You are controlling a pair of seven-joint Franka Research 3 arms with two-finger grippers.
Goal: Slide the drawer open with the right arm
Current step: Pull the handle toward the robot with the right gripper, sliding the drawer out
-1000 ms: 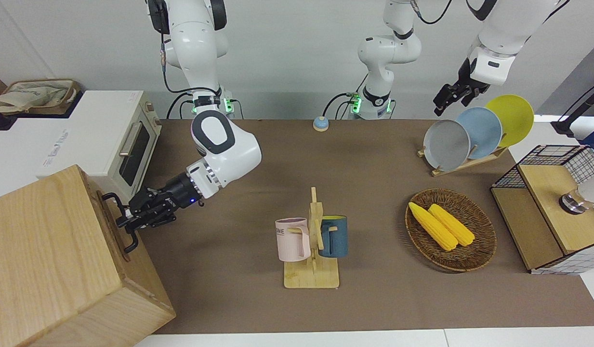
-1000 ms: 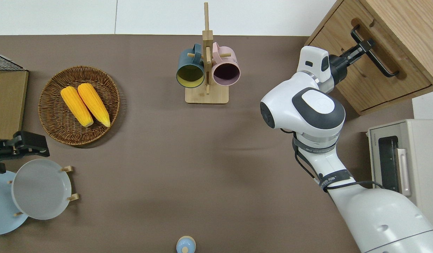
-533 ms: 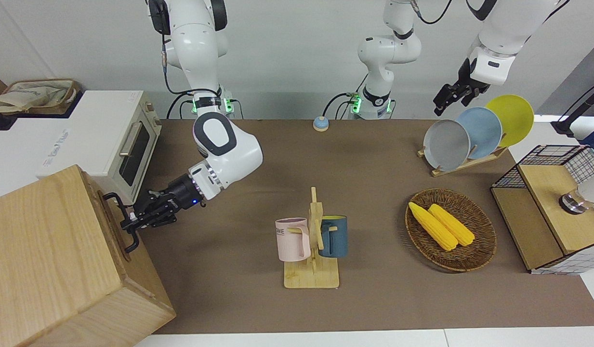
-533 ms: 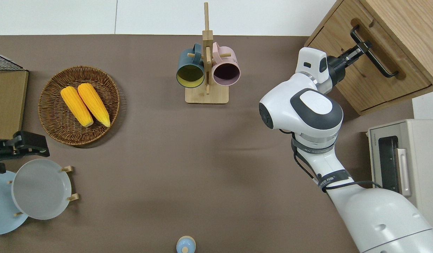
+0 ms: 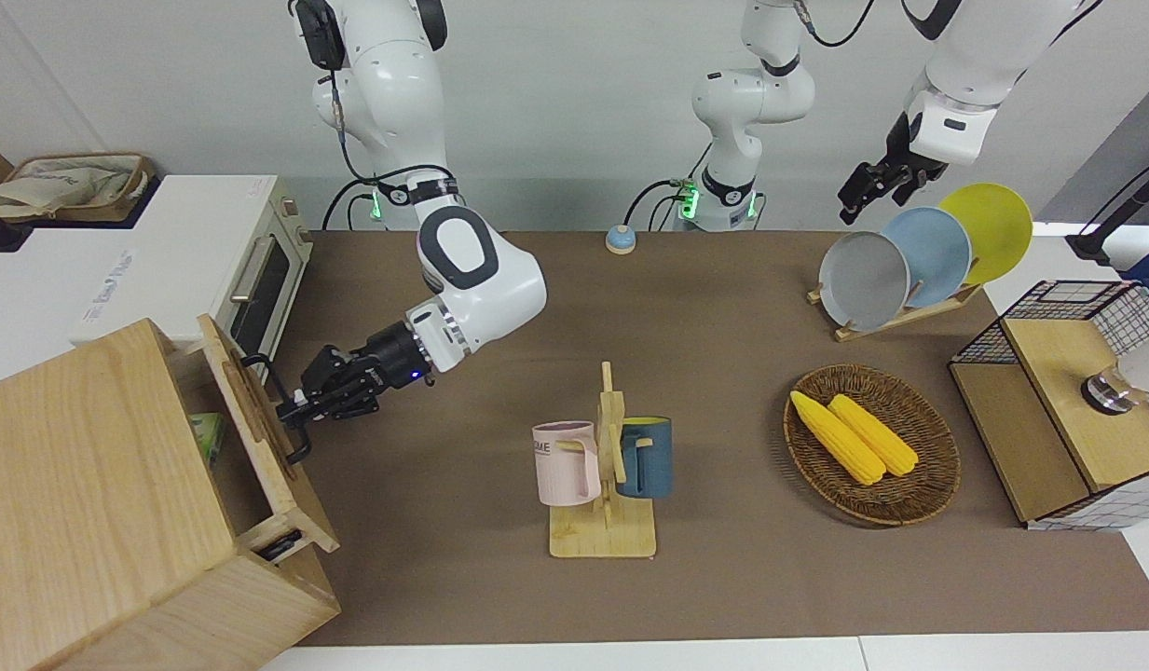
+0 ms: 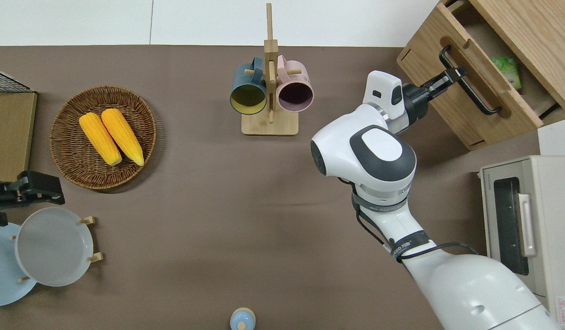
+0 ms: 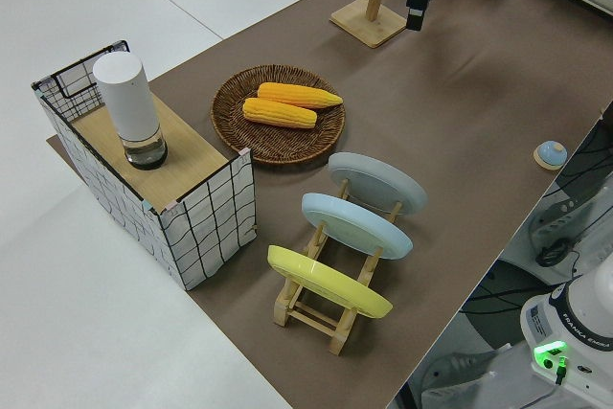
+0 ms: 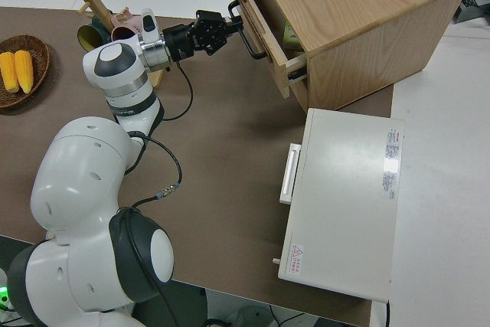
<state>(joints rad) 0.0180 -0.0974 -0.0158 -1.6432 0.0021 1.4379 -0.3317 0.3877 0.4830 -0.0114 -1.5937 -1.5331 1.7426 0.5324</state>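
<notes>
The drawer (image 5: 257, 433) of the big light-wood box (image 5: 80, 503) stands partly pulled out at the right arm's end of the table. My right gripper (image 5: 292, 407) is shut on the drawer's black bar handle (image 6: 470, 87), near the middle of the bar. The gripper also shows in the overhead view (image 6: 451, 76) and in the right side view (image 8: 230, 30). A small green packet (image 6: 507, 71) lies inside the open drawer (image 6: 465, 107). My left arm is parked, its gripper (image 5: 861, 198) up in the air.
A white toaster oven (image 5: 248, 270) stands beside the box, nearer to the robots. A wooden mug rack (image 6: 269, 82) with two mugs stands mid-table. A basket of corn (image 6: 103, 137), a plate rack (image 5: 909, 261), a wire mesh cabinet (image 5: 1059, 401) and a blue bell (image 5: 620, 239) are also on the table.
The right gripper has pulled the handle toward the table's middle. The drawer has slid out of the box, and its inside with the green packet now shows.
</notes>
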